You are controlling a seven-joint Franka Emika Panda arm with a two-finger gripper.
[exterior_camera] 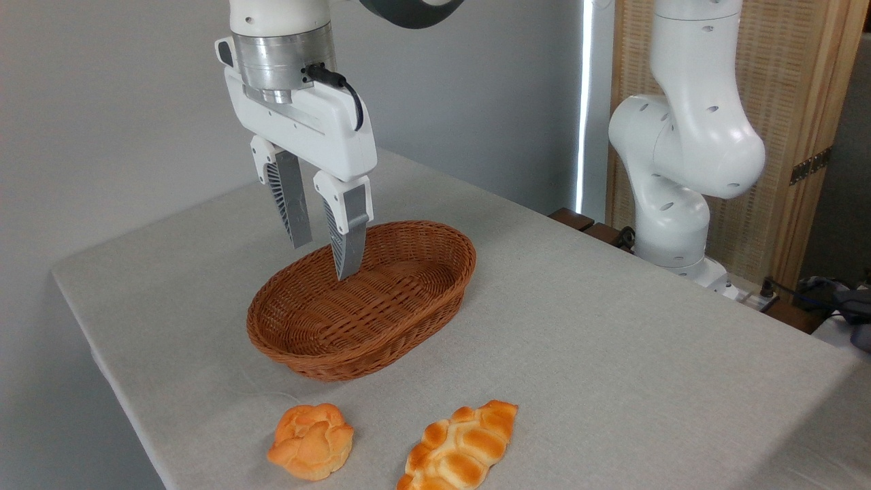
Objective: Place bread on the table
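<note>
- Down at the near edge of the bench (612,354), the bread (460,447) lies flat on the grey-beige cloth, its braided length running diagonally and its lower end cut off by the frame.
- Just beside it to the left sits a round, knobbly orange bun (311,441), apart from the loaf and also on the cloth.
- Behind both stands a brown oval wicker basket (360,299) (nothing shows inside it).
- Above the basket's far-left rim hangs the gripper (325,260), pointing downward and slightly tilted.
- Its fingers (347,235) are spread apart with a clear gap between them, holding nothing.
- At the right, the white arm base (680,184) rises from the bench's far side.
</note>
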